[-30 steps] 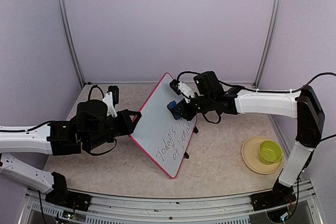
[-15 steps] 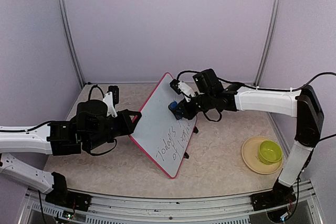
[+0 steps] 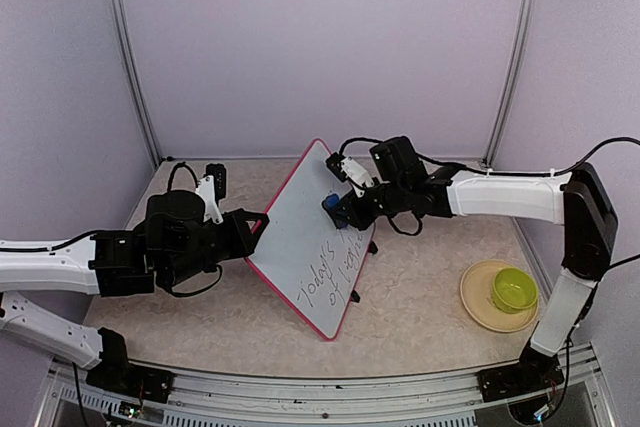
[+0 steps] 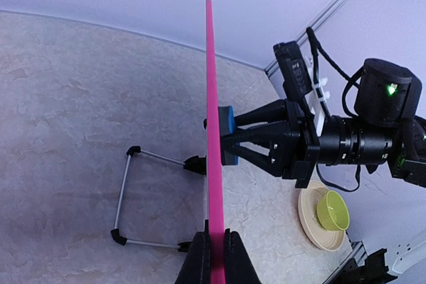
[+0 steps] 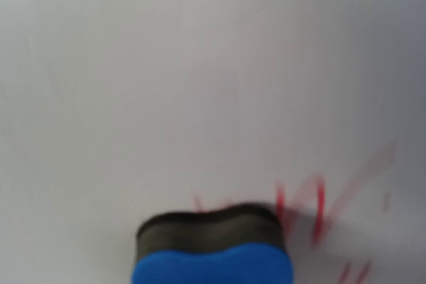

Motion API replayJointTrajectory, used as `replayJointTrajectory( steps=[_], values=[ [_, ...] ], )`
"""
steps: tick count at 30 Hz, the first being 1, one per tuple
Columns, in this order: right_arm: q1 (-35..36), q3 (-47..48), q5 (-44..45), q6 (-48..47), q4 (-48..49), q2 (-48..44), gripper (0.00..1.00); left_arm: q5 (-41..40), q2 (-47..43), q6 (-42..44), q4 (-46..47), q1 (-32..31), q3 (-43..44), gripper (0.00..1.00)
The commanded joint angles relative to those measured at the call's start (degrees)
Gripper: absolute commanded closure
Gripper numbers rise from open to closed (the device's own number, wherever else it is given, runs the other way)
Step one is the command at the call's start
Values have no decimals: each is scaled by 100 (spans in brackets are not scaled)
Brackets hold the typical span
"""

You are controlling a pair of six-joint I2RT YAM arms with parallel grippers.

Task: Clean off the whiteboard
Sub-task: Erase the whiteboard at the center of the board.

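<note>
The whiteboard stands tilted in the middle of the counter, its top corner toward the far edge and its low corner toward the near edge. The left gripper is clamped on the board's left rim. The right gripper pinches a blue eraser and holds it against the written face, above the dark handwriting on the lower half. A plate carrying a green bowl sits near the right near corner.

The left wrist view adds what the overhead view cannot show. There the board is seen edge-on as a thin pink line, with the black fingers closed on either side of the rim. The eraser's pad lies flat against the face, and a wire stand rests on the counter behind the board. No writing shows from that side.

The right wrist view shows only the white face and the eraser's dark felt and blue back. The picture is blurred and the eraser is cut off at the bottom edge. Strokes beside the felt look reddish and cannot be read. That gripper's own fingers are out of sight there. From overhead the words are too small to read with certainty.
</note>
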Motion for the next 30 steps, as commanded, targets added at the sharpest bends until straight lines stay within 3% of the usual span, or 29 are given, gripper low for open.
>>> replayJointTrajectory(
  steps=[1, 6, 20, 24, 30],
  values=[
    [-95, -698, -1, 112, 46, -124, 100, 708, 50, 164, 89, -152, 49, 100],
    [-145, -789, -55, 140, 91, -234, 100, 742, 87, 165, 166, -158, 36, 100],
    [-138, 851, -240, 77, -420, 218, 100, 676, -30, 105, 113, -165, -51, 100],
    [-140, 617, -178, 77, -364, 188, 100, 671, -39, 101, 104, -166, -72, 100],
    [-164, -472, -64, 173, 41, -46, 100, 667, -27, 130, 128, -158, -72, 100]
  ],
)
